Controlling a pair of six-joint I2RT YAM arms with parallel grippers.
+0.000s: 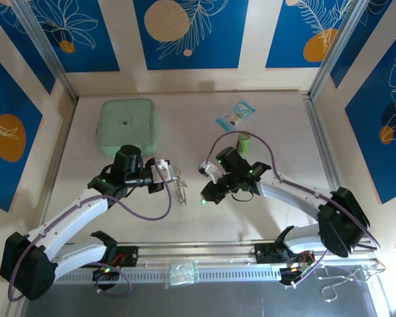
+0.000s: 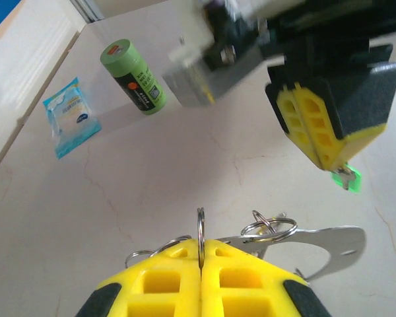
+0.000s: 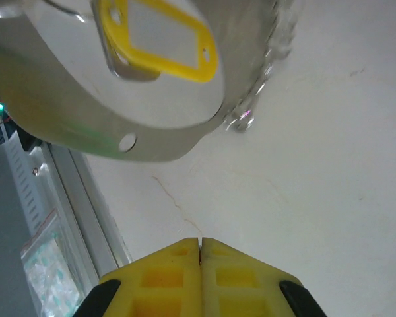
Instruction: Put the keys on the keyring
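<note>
Top external: keyring [image 1: 179,189] over pale tabletop [image 1: 198,228], blue leaf-patterned walls [image 1: 191,36] around.

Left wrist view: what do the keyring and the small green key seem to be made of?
The keyring looks like polished metal: silvery, with mirror-like glints on its flat part and small rings. The green key probably has a plastic head, bright and evenly coloured; its tiny grey part looks metallic, hard to confirm.

Both arms reach forward with elbows bent, and the 2 wrists turn inward toward each other. The left gripper [image 1: 171,174] is clamped tight on the keyring [image 2: 330,242]. The right gripper [image 1: 208,196] points downward, pinching the green key [image 2: 346,177].
</note>
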